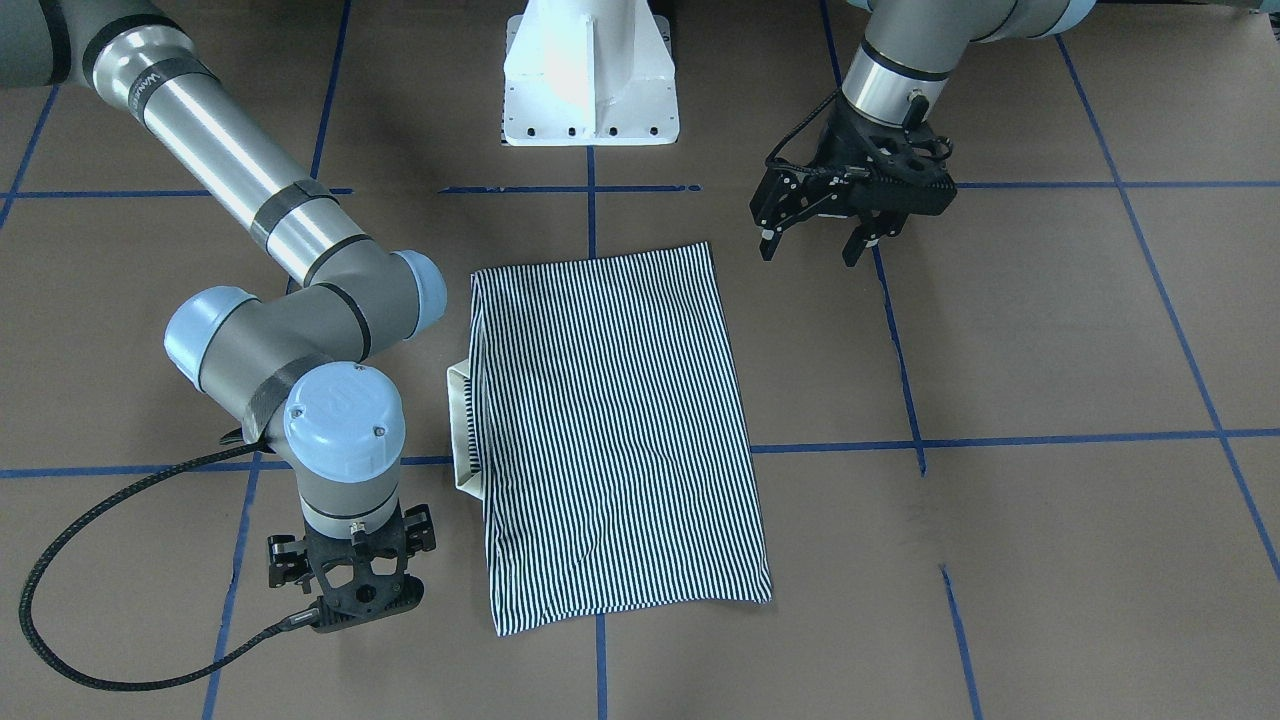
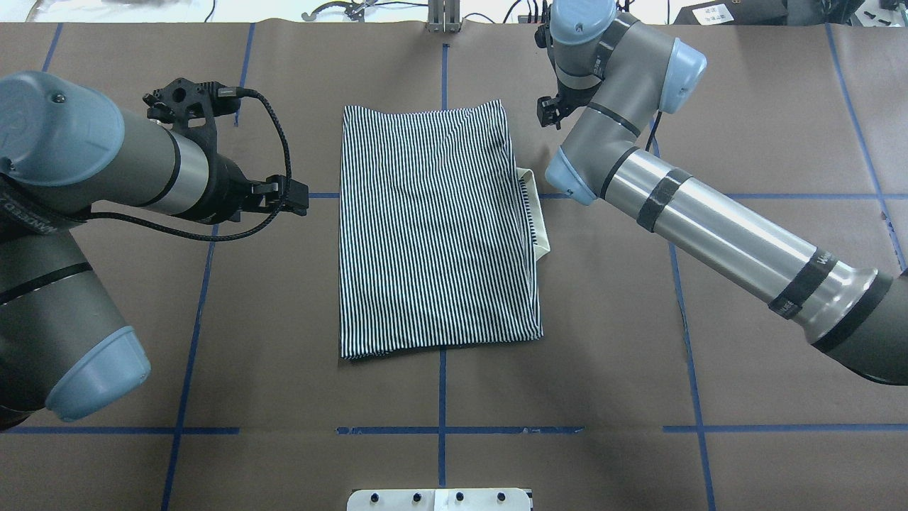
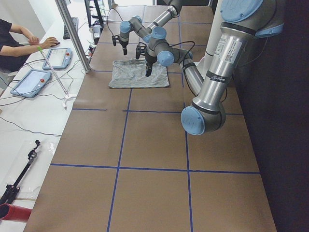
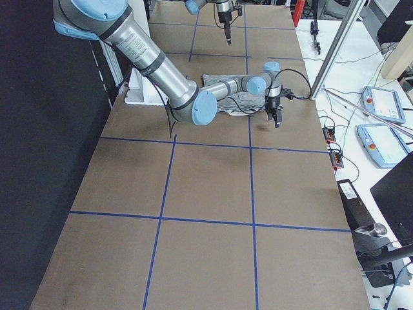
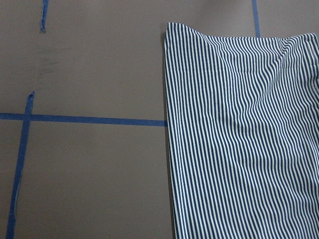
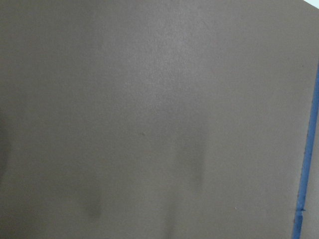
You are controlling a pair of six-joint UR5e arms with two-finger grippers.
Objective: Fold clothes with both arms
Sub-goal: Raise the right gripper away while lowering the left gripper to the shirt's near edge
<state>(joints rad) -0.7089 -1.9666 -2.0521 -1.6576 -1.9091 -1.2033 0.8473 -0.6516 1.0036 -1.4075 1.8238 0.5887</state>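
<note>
left gripper (image 1: 812,248) spread front-facing; overhead unclear.

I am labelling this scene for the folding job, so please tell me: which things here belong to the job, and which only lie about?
For the job:
striped polo shirt
left pincer, open
right pincer

Only lying about:
white pedestal
two tablets
</note>
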